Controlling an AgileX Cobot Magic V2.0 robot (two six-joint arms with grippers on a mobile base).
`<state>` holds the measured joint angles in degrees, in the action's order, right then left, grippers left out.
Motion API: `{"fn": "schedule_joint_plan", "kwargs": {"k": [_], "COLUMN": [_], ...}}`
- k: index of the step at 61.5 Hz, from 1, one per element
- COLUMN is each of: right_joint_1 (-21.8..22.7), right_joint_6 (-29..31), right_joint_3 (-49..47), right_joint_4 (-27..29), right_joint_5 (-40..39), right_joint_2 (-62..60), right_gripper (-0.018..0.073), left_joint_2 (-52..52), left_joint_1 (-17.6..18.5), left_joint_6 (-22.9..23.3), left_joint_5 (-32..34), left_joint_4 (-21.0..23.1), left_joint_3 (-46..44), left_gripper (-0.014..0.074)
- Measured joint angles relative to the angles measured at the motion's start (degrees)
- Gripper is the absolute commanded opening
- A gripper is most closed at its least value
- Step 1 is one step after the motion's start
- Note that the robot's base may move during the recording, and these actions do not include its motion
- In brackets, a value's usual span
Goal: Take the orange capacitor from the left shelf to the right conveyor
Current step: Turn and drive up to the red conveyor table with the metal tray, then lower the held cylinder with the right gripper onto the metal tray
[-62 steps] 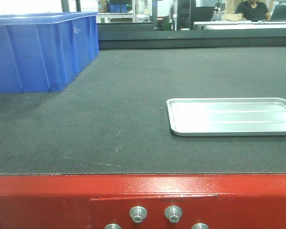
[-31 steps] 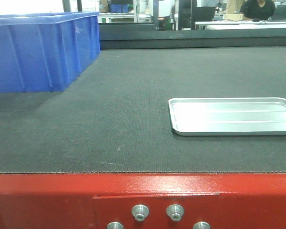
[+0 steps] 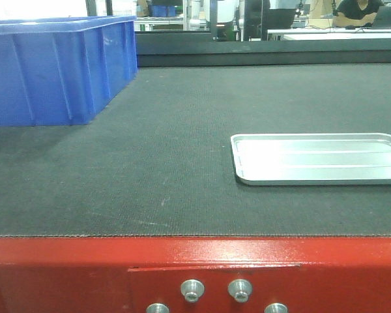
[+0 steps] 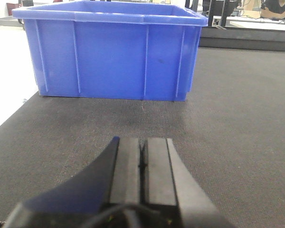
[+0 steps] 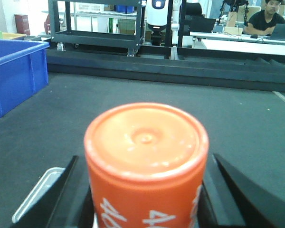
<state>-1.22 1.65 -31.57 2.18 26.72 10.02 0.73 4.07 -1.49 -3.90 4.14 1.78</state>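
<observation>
Now the right end effector (image 5: pixel 147 194) grips the capacitor (image 5: pixel 146 156) upright over the conveyor (image 3: pixel 150 163), at the tray (image 3: pixel 319 158); the left end effector (image 4: pixel 142 161) is closed, empty. Transport looks nearly done: next, lower it gently onto the tray, then release

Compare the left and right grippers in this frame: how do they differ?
The left gripper is shut with its pads together and nothing between them; the right gripper is closed on the orange capacitor. The left gripper faces the blue crate; the right gripper sees it only at the picture's edge. Both are above the right conveyor.
</observation>
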Motion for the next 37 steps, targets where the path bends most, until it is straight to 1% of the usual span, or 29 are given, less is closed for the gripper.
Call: {"fn": "schedule_joint_plan", "kwargs": {"k": [9, 19, 24, 30, 37], "right_joint_1": [0.0, -0.6, -2.8, -6.5, -10.0], "right_joint_6": [0.0, 0.0, 0.0, 0.0, 0.0], "right_joint_3": [0.0, 0.1, 0.6, 2.0, 5.0], "right_joint_4": [0.8, 2.5, 2.6, 2.6, 1.4], "right_joint_5": [-5.0, -14.3, -19.6, -26.4, -37.6], "right_joint_2": [9.3, 22.8, 29.8, 37.0, 45.1], "right_gripper": [0.0070, 0.0070, 0.0070, 0.0070, 0.0070], "left_joint_2": [0.0, 0.0, 0.0, 0.0, 0.0], "left_joint_1": [0.0, 0.0, 0.0, 0.0, 0.0], "left_joint_6": [0.0, 0.0, 0.0, 0.0, 0.0], "left_joint_5": [0.0, 0.0, 0.0, 0.0, 0.0], "left_joint_4": [0.0, 0.0, 0.0, 0.0, 0.0], "left_joint_3": [0.0, 0.0, 0.0, 0.0, 0.0], "left_gripper": [-0.0127, -0.0127, -0.0127, -0.0127, -0.0127]}}
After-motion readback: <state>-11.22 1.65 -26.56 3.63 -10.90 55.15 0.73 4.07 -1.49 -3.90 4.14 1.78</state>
